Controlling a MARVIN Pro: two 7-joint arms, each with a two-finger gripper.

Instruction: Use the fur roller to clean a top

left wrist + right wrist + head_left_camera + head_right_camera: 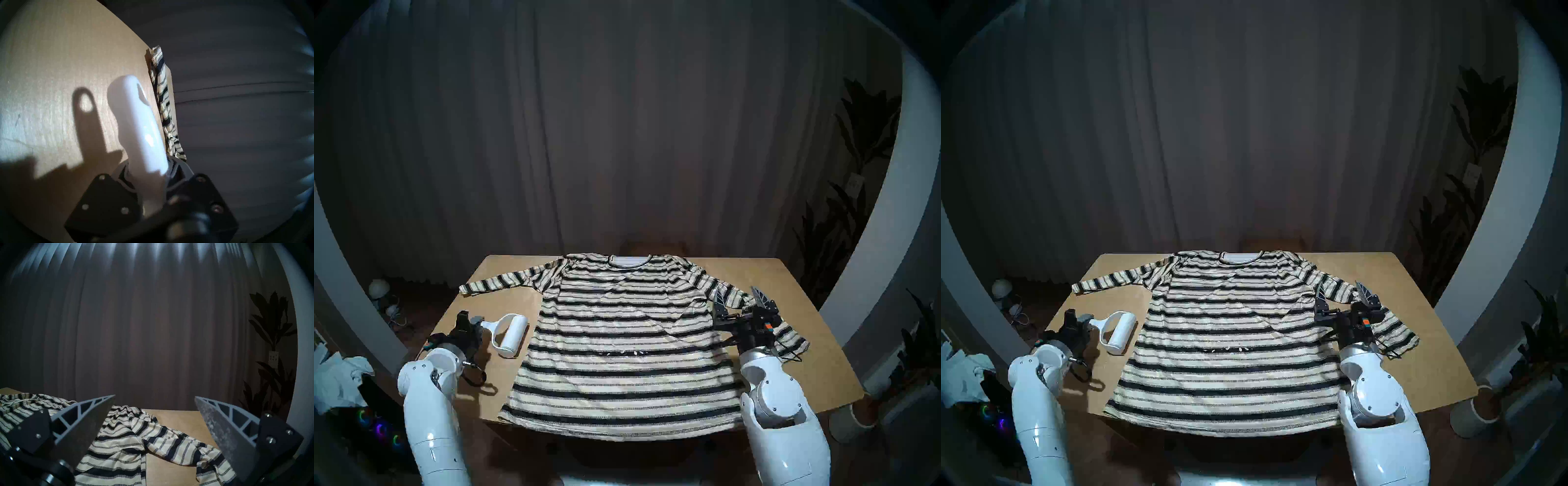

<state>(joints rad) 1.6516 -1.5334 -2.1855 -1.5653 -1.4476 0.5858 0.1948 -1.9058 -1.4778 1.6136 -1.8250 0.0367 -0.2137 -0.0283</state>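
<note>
The top (pixel 619 325) lies flat on the wooden table (pixel 789 373), neck at the far edge and hem hanging over the near edge. A row of small white specks (pixel 622 353) sits on its middle. The white fur roller (pixel 514 336) is left of the top, over bare table. My left gripper (pixel 478 324) is shut on its handle, seen close in the left wrist view (pixel 142 122). My right gripper (pixel 738 295) is open and empty, well above the top's right sleeve (pixel 178 451). I cannot tell whether the roller's cylinder touches the table.
A dark curtain hangs behind the table. Potted plants (pixel 857 169) and a white pot (pixel 853 421) stand at the right. Crumpled white cloth (pixel 337 376) and lit gear sit on the floor at the left. A black cable loop (pixel 480 376) lies by my left arm.
</note>
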